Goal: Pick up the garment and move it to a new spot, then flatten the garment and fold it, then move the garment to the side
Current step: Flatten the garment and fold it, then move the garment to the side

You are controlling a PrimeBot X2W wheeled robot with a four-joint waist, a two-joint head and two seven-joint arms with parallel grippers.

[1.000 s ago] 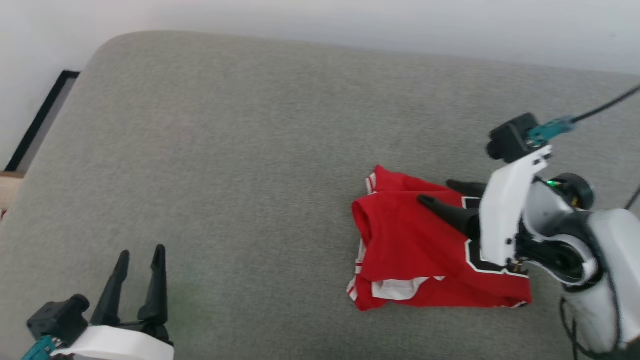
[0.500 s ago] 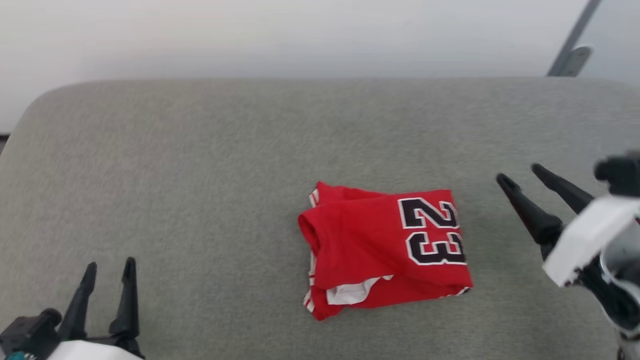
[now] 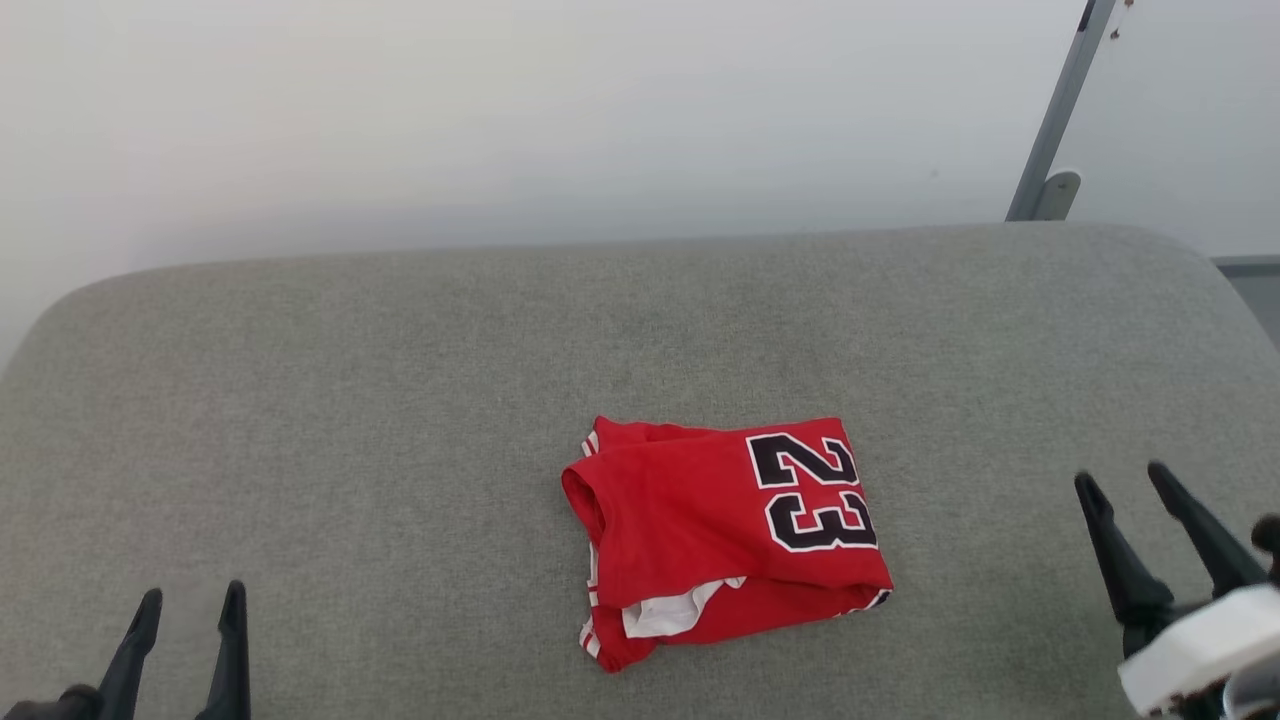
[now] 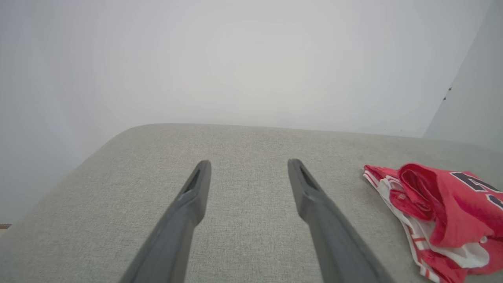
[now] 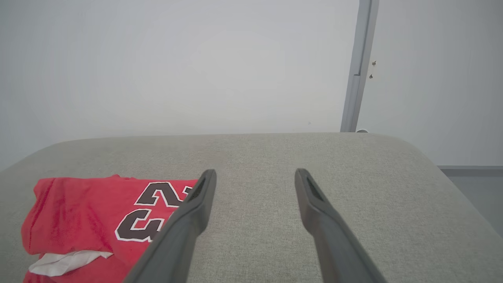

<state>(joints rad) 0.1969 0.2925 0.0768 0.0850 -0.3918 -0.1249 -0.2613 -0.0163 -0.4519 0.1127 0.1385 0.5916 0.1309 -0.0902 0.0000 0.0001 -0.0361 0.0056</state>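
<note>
I've got a grey fabric cushion (image 3: 350, 400) with rounded corners in front of me, and the garment (image 3: 690, 530) lies right on it, folded into a red bundle. Its black 23 faces up, white cloth peeks from its near edge, and grey fabric spreads on every side of the garment.

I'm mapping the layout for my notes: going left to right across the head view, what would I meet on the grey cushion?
left gripper, open → garment, folded, number showing → right gripper, open
</note>
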